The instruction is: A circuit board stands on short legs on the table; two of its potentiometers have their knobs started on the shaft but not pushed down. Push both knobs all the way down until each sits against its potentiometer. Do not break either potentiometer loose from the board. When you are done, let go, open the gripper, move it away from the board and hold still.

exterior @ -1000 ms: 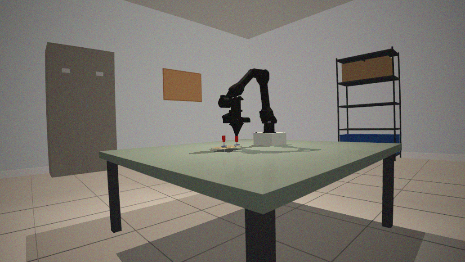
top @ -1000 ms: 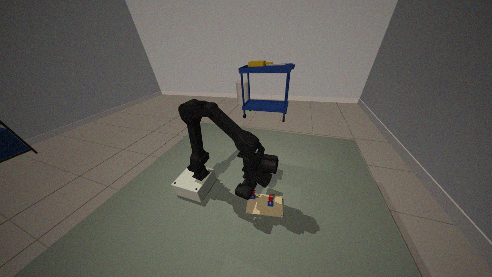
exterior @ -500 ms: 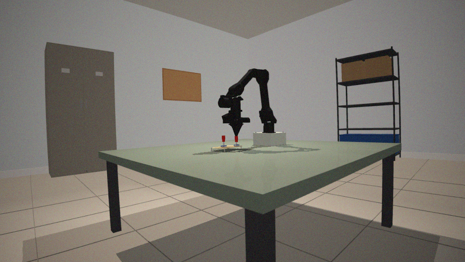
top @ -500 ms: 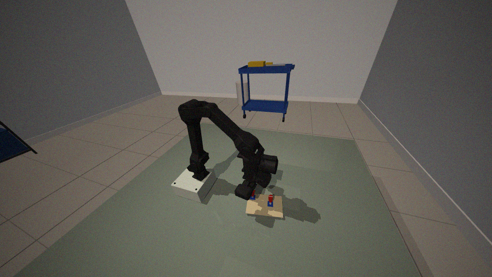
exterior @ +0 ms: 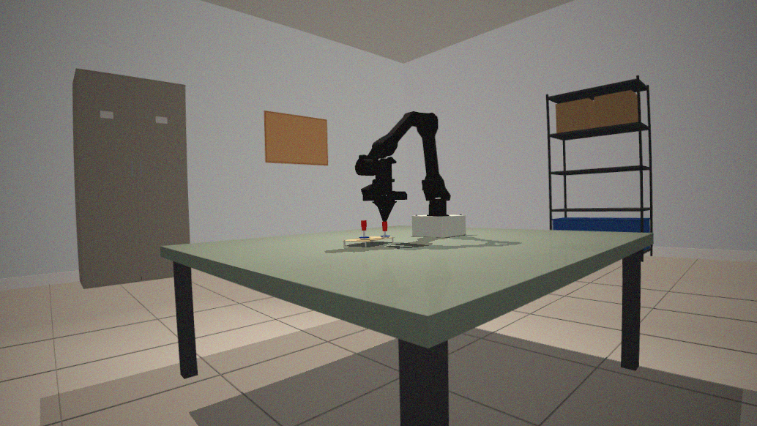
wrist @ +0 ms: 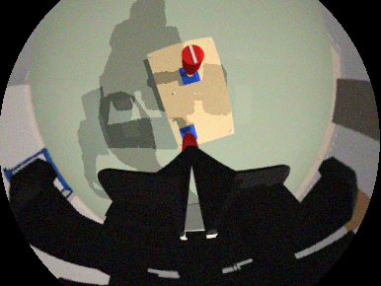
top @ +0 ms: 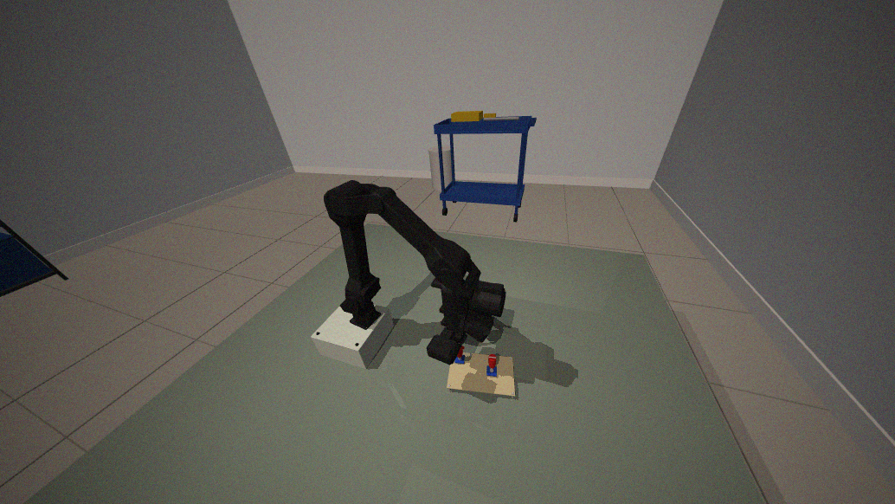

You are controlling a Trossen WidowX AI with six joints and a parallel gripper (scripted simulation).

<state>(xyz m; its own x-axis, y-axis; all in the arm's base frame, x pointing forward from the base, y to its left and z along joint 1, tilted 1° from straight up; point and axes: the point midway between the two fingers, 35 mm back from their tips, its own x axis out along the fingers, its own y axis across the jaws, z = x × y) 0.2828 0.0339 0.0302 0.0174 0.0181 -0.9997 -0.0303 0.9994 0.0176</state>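
The circuit board is a tan rectangle with darker patches, raised on short legs on the green table. Two red knobs on blue potentiometers stand upright on it. The near knob sits about as high as the far knob, which rides high on its shaft.

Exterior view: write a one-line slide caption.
Shut gripper presses down on one red knob; the other knob stands about as tall on the board.

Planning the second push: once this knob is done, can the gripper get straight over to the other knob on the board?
Probably yes. The gripper, shut and holding nothing, stands tip-down on the near knob. The far knob stands about as tall beside it on the same board, with open space above it. Lift before crossing, to avoid striking its side.
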